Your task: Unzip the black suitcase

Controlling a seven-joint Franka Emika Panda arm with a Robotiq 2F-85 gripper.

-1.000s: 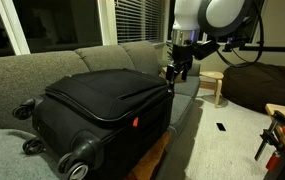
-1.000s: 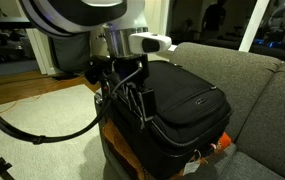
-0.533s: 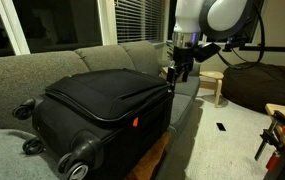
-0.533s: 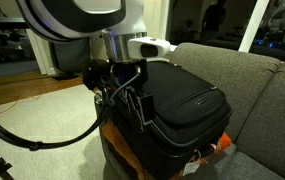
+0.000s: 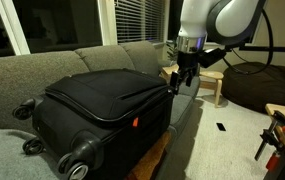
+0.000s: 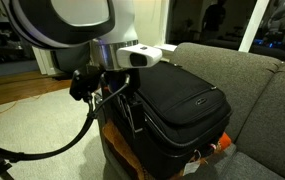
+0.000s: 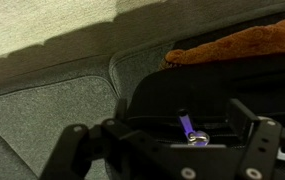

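Black suitcase (image 5: 97, 105) on sofa (image 5: 22, 70); red tag (image 5: 136, 122) lettering unreadable; pincer (image 5: 175, 84) open nearby.

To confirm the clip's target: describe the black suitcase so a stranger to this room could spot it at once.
Find the long grey fabric sofa. Lying flat in front of its backrest is the large black soft-sided fabric suitcase. Its grey-hubbed wheels and small red tag set it apart from the dark brown beanbag on the floor.
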